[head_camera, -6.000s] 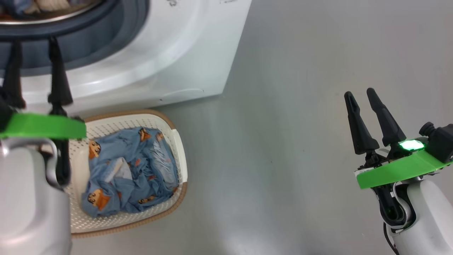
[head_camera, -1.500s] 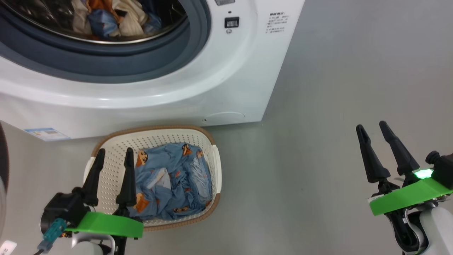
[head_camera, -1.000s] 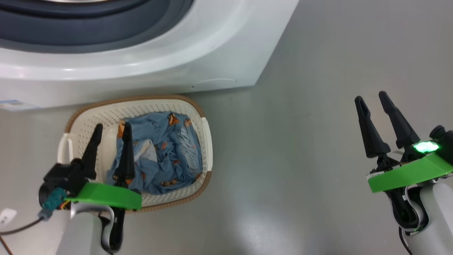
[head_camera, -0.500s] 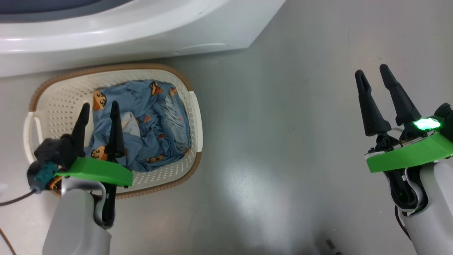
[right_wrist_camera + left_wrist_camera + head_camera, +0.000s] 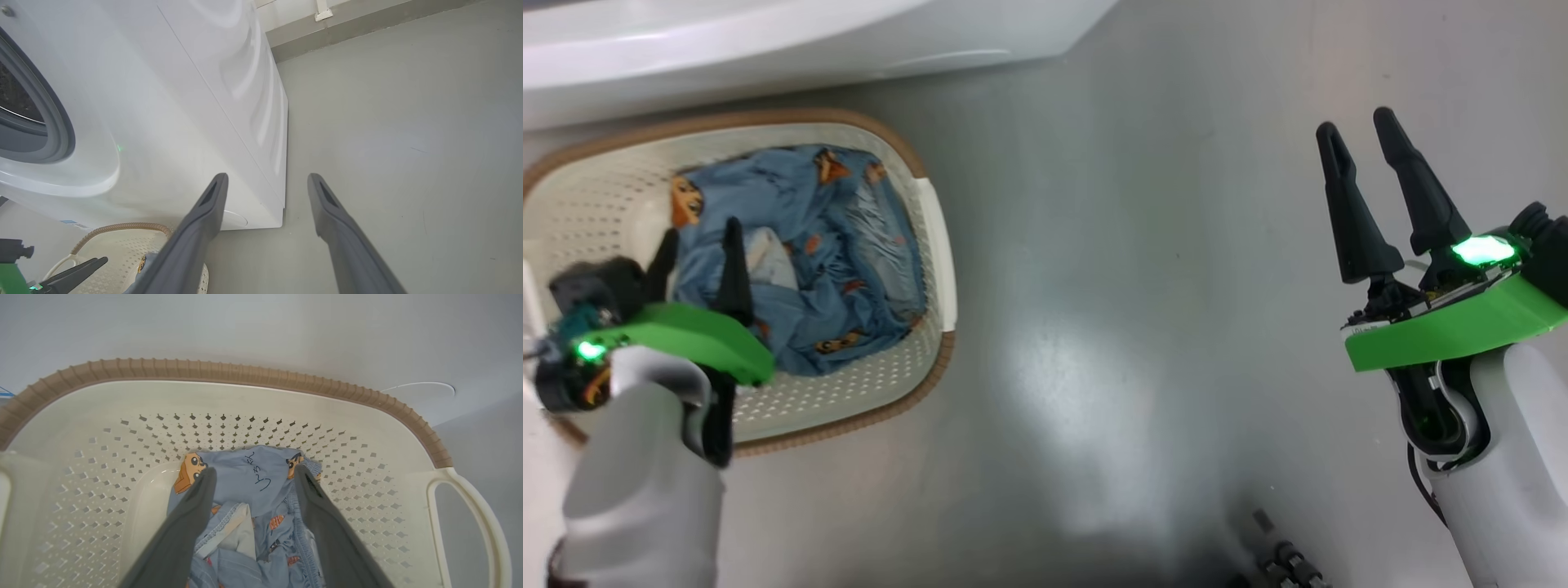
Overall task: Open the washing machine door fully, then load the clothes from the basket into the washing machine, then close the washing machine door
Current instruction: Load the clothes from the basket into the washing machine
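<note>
While the left gripper (image 5: 701,229) hangs over the near left part of the basket (image 5: 935,237) with its fingers spread and empty, the right gripper (image 5: 1356,120) stands just as wide and empty over bare floor (image 5: 1135,245), well apart to the right. The clothes (image 5: 833,245) lie crumpled in the basket, towards its right wall. The left wrist view adds detail the head view lacks: both fingertips frame a blue fold with a dark handwritten mark, though I cannot tell whether they touch it, and a cream patch (image 5: 237,531) lies nearer. Beyond is the brown far rim. Just behind the basket stands the washing machine (image 5: 768,41). The right wrist view supplies its grey gasket (image 5: 61,134), around the dark opening, and its white side panel.
</note>
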Available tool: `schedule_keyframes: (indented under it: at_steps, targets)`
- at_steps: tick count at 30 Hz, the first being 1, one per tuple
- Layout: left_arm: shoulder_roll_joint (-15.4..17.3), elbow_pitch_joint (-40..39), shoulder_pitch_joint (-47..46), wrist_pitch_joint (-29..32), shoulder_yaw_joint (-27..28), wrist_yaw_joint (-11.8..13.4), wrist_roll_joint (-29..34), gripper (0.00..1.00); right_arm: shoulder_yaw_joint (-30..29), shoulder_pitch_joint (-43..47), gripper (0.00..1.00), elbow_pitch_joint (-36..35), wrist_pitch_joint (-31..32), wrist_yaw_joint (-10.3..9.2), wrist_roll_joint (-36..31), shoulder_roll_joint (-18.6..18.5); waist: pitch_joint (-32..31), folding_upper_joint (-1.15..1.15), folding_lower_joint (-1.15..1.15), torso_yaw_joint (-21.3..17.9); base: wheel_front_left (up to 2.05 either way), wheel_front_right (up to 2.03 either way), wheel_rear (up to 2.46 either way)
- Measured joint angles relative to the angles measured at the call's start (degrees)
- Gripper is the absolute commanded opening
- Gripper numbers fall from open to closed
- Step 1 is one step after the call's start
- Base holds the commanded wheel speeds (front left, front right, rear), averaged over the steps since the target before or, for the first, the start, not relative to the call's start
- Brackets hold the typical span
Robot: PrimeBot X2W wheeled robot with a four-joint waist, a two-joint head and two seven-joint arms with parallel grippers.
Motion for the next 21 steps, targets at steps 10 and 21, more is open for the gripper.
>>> schedule_keyframes:
  at_steps: [10,21]
  targets:
    - [1.88,11.61,-8.18,0.0,-3.07,-0.04,-3.61,1.0,0.18,-1.46,1.0,-0.11,0.0,0.0,0.03,0.86,3.84,0.0,0.0,-3.24,0.0,0.0,0.0]
    - [4.21,19.59,-13.27,-0.24,-5.05,-0.04,-4.54,1.0,1.05,-2.51,1.0,-0.71,0.0,0.0,0.08,1.55,7.36,0.0,0.0,-6.36,0.0,0.0,0.0]
